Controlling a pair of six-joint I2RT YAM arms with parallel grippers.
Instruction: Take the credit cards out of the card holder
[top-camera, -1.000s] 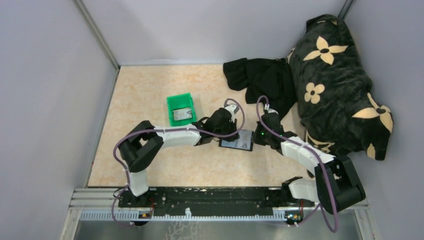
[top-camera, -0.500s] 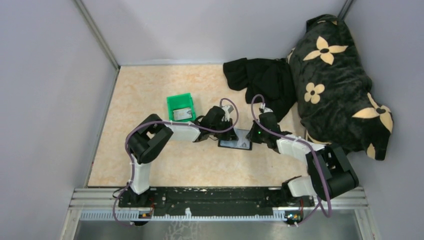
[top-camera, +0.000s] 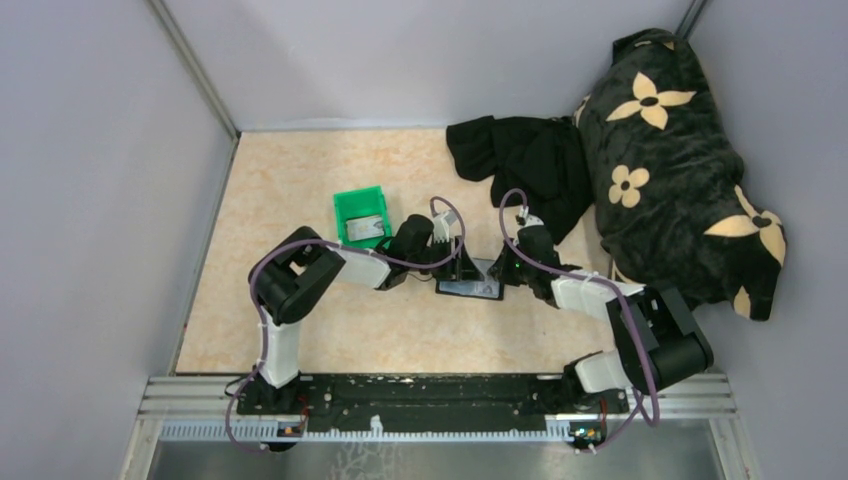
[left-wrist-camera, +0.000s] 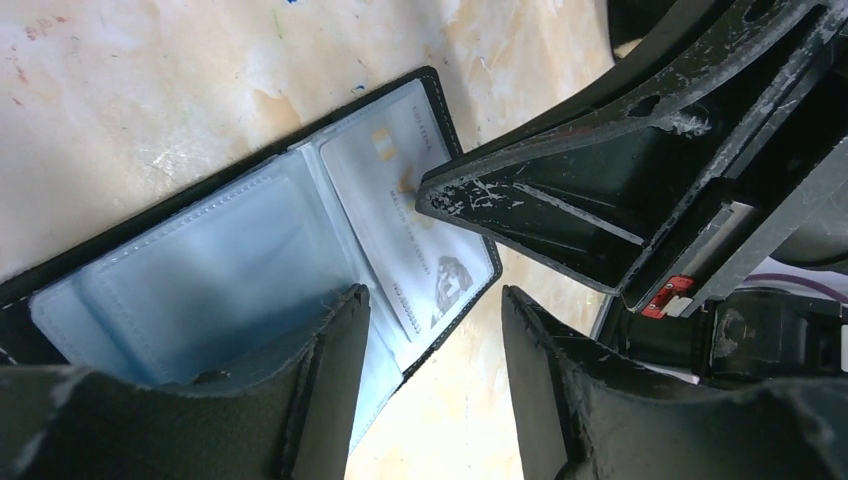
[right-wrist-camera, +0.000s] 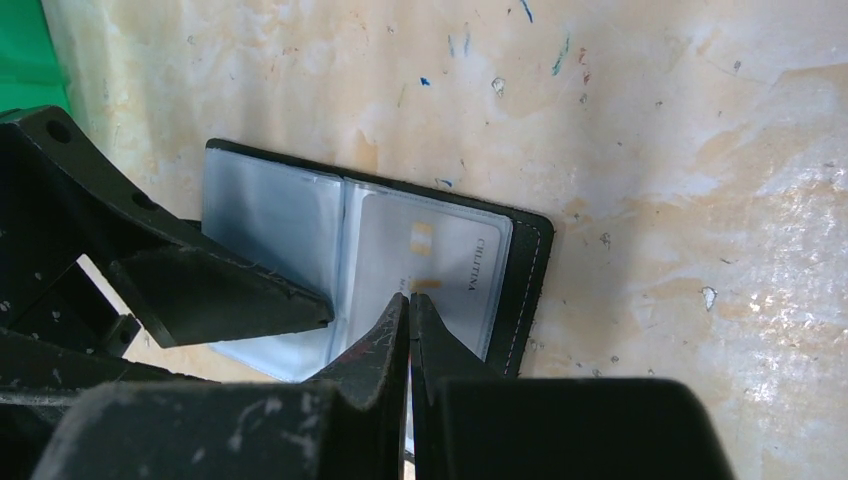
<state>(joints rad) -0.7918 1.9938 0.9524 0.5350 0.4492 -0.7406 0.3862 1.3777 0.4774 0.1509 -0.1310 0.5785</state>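
I am watching the small flat black bifold card holder lying open on the beige tabletop, mid-frame. My left fingers are hanging spread above it. My right fingers are pressing together, tips on the pale grey-white plastic card in its right-hand pocket.

Centre frame, the card holder is black with pale stitching and 2 glossy blue-grey inner faces. Its credit card is grey-white with a gold chip. The bin, centre left, is green. The table is mottled beige. Upper right, a black cushion carries cream flowers.
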